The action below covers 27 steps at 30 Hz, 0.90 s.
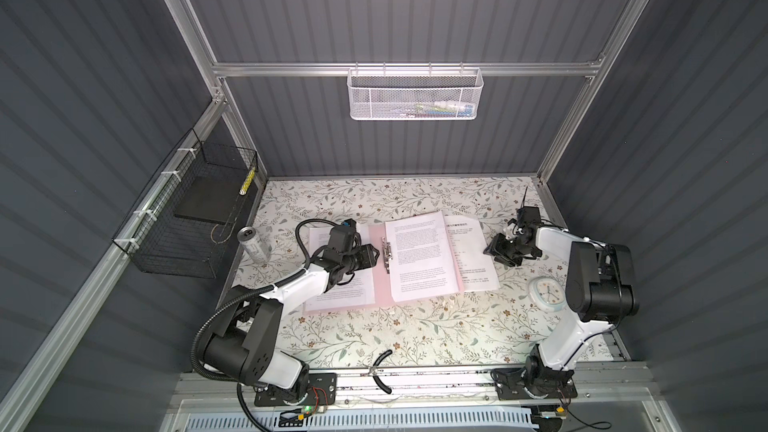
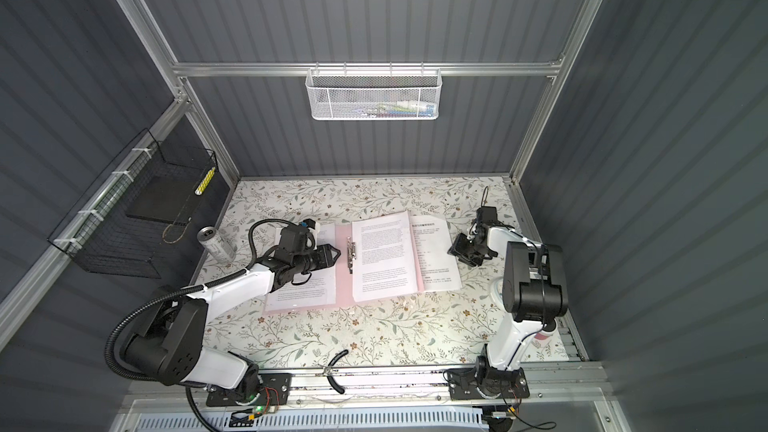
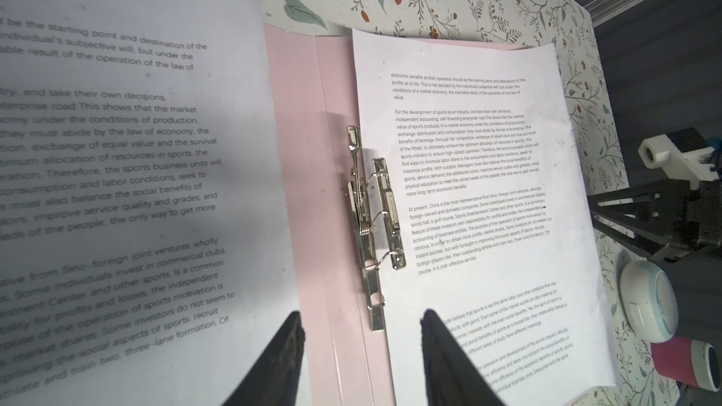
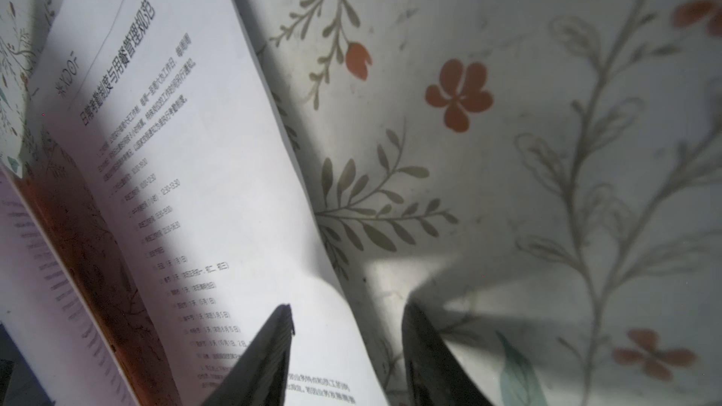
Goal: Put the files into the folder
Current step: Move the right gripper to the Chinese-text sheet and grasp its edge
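A table (image 1: 374, 197) covered in a flowered cloth, seen from above, with a pale pink folder (image 1: 381, 286) lying open and flat at its centre. Three white printed sheets are here. One (image 1: 353, 290) lies on the folder's nine o'clock cover and one (image 1: 419, 259) on its three o'clock cover. A third sheet (image 1: 473, 255) lies mostly off the folder at three o'clock, flat on the cloth, its near side apparently tucked beneath the cover's edge. The left gripper (image 1: 377, 254) hovers over the nine o'clock sheet with its jaws parted and empty. Its tips point toward the metal clip (image 1: 387, 255) on the spine, just at three o'clock from them. The right gripper (image 1: 489, 249) sits at the third sheet's three o'clock edge, jaws parted and gripping nothing. In the right wrist view, one finger is over the paper and the other over bare cloth. The step appears to be picking up this stray sheet. To do it well, slip one finger under the edge and close gently. Then lift the sheet and draw it toward nine o'clock onto the cover without creasing it.
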{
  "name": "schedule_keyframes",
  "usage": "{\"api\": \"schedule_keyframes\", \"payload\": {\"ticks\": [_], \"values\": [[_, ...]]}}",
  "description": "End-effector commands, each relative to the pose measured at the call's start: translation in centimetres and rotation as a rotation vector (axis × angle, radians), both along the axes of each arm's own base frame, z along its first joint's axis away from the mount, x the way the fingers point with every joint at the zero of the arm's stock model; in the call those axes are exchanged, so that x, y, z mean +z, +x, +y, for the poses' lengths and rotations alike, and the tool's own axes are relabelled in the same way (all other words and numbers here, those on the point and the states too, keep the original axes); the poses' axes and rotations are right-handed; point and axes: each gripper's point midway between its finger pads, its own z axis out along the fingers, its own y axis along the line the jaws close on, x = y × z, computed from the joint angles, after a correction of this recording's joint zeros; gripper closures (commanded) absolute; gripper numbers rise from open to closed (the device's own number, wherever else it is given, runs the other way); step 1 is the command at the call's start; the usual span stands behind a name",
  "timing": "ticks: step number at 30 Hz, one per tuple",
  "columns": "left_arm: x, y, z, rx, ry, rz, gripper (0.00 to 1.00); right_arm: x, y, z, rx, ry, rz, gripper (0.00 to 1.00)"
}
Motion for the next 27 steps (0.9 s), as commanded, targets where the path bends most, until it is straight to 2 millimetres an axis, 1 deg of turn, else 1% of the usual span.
{"api": "schedule_keyframes", "payload": {"ticks": [1,5,7,8,11,13,19,21,27], "values": [[0.7,0.5,-1.0,-0.034,-0.021,-0.018,0.50,-0.8,-0.8,0.4,0.025,-0.002,0.055,0.54],[0.5,0.6,-1.2,-0.038,-0.023,-0.014,0.50,-0.8,-0.8,0.7,0.050,-0.023,0.064,0.57],[0.4,0.7,-1.3,-0.038,-0.025,-0.011,0.50,-0.6,-0.7,1.2,0.073,-0.034,0.065,0.61],[0.3,0.7,-1.3,-0.037,-0.026,-0.010,0.50,-0.8,-0.6,0.7,0.068,-0.070,0.067,0.64],[0.2,0.7,-1.3,-0.036,-0.025,-0.007,0.50,-0.8,-0.4,0.9,0.074,-0.070,0.070,0.69],[0.1,0.7,-1.3,-0.037,-0.027,-0.007,0.50,-0.7,-0.4,0.9,0.077,-0.068,0.069,0.75],[-0.1,0.6,-1.2,-0.037,-0.020,-0.005,0.50,-0.7,-0.3,0.9,0.075,-0.068,0.074,0.82],[-0.3,0.6,-1.2,-0.036,-0.018,-0.002,0.51,-0.8,-0.3,0.9,0.074,-0.067,0.076,0.89],[-0.4,0.6,-1.2,-0.037,-0.019,-0.001,0.51,-0.7,-0.2,0.9,0.075,-0.066,0.074,1.00]]}}
